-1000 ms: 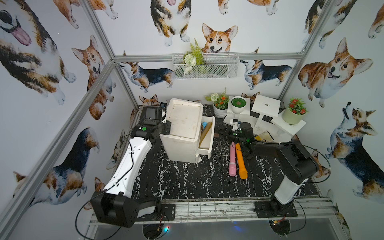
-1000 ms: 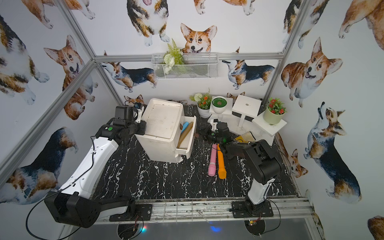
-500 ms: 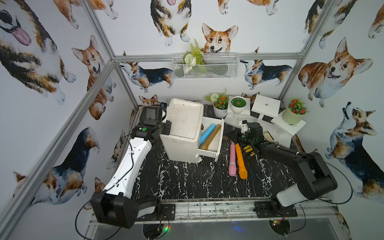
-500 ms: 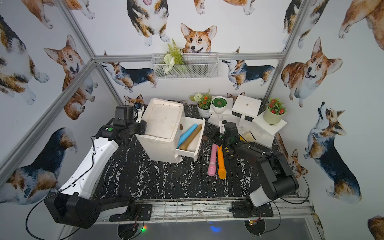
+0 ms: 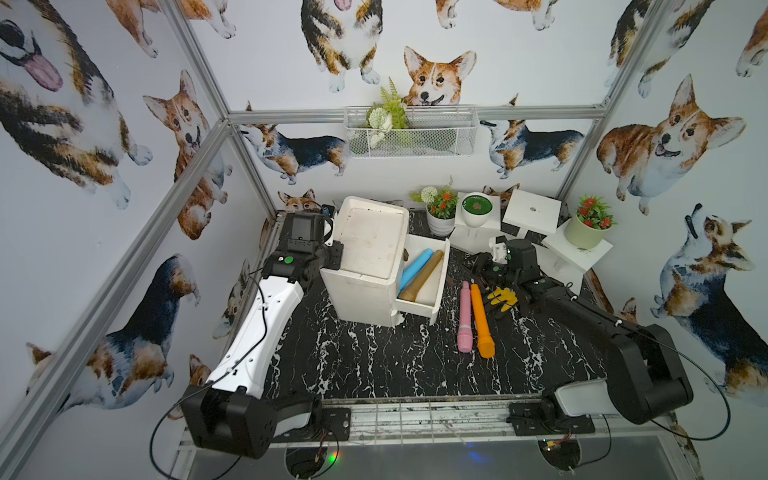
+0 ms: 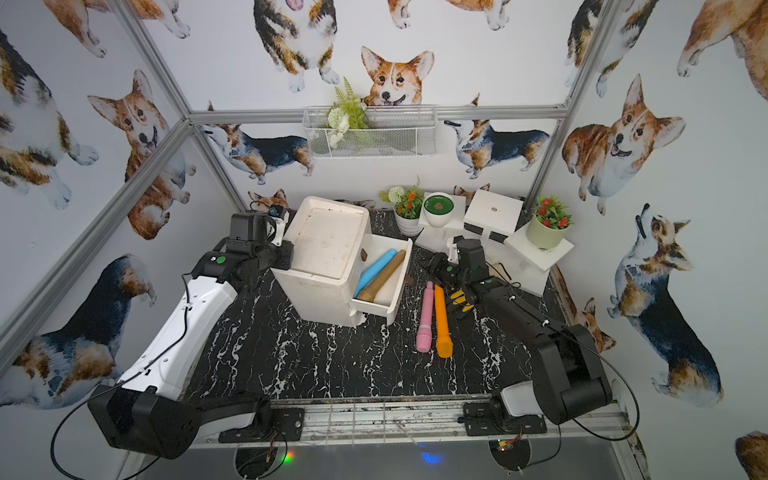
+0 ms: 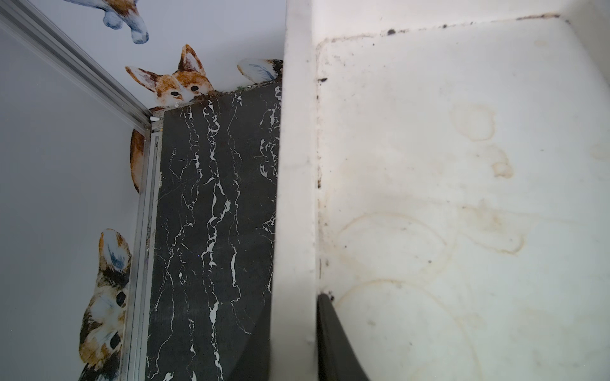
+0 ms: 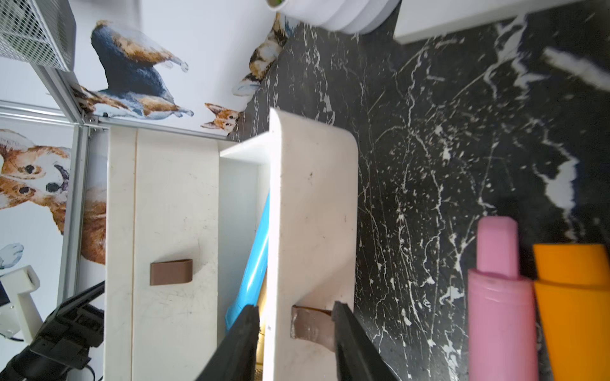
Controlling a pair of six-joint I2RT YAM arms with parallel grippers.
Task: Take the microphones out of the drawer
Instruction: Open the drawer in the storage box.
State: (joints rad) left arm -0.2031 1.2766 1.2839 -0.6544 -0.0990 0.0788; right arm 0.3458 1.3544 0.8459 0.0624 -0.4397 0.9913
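Left gripper [image 7: 293,316] pinches the cabinet [image 5: 374,241]; right gripper [image 8: 295,308], jaws spread clear of the drawer [image 5: 441,274] front, is nearer the brown microphone [image 5: 417,267], seemingly lying behind that front inside.

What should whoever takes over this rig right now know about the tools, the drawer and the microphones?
Left tool: shut on the rim of the cabinet, likely steadying it.
Right tool: open, jaws clear of the brown handle on the drawer, not clamped.
Things: drawer pulled out; blue microphone and brown microphone lie inside, side by side. Pink microphone and orange microphone lie on the table beside the drawer.
Done: drawer open.
Left: reach in, grip a microphone, lift it out.
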